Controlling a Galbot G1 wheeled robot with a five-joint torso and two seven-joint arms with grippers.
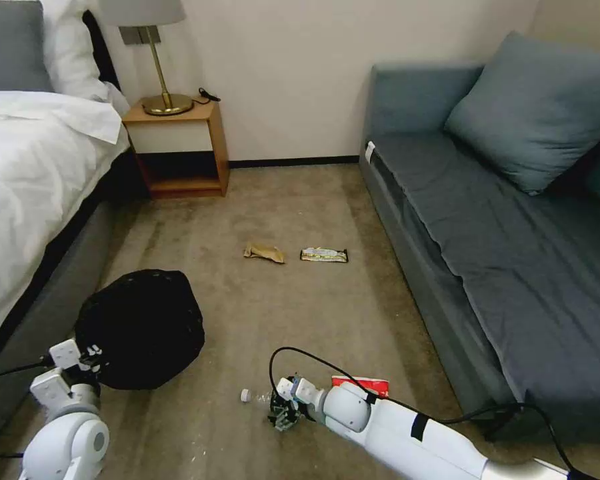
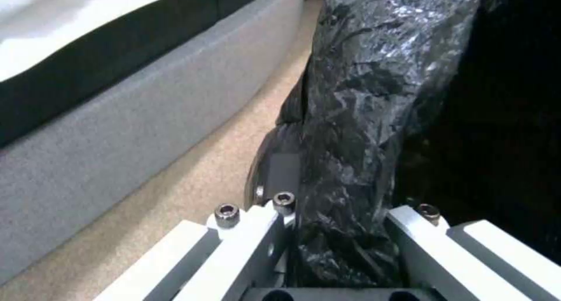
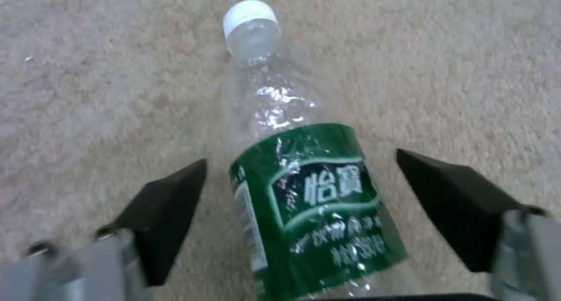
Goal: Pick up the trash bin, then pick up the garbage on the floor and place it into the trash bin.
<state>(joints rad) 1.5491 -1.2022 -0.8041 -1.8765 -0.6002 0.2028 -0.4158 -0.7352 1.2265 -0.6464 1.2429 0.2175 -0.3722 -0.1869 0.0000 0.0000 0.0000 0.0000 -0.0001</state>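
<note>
1. Labelling. Clear bottle [image 3: 304,169] lies on its side on the carpet [image 1: 300,313]: white cap, green label w/ white Chinese characters "怡寶"; smaller print below is not legible. Dark-and-gold snack bar wrapper [image 1: 324,255] carries light print, too small to read. Red-and-white packet [image 1: 361,383]: no readable text.

2. Right gripper [image 3: 301,191]. Low over the carpet, fingers spread wide, one black pad [image 3: 169,204] on each side of the bottle's label section. Pads stand apart from the bottle; no contact visible. Bottle cap points away from the wrist. In head view the gripper [image 1: 283,413] sits at the bottle [image 1: 257,398], cap toward the robot's left.

3. Left gripper [image 2: 339,231]. Closed on the bag-covered rim of the trash bin [image 1: 140,327]; crinkly black liner [image 2: 374,95] is pinched between the white fingers. Bin is at the robot's front-left, beside the bed [image 1: 33,173], opening facing up; interior shows black only.

4. Remaining litter. Crumpled tan wrapper [image 1: 264,253] and snack bar wrapper lie side by side, mid-floor, well apart from both grippers. Red-and-white packet lies just beside the right arm, partly hidden by arm and black cable [image 1: 300,357].

5. Surroundings. Grey sofa [image 1: 500,247] w/ cushion along the right; wooden nightstand [image 1: 180,143] w/ brass lamp [image 1: 155,60] at the far wall.
</note>
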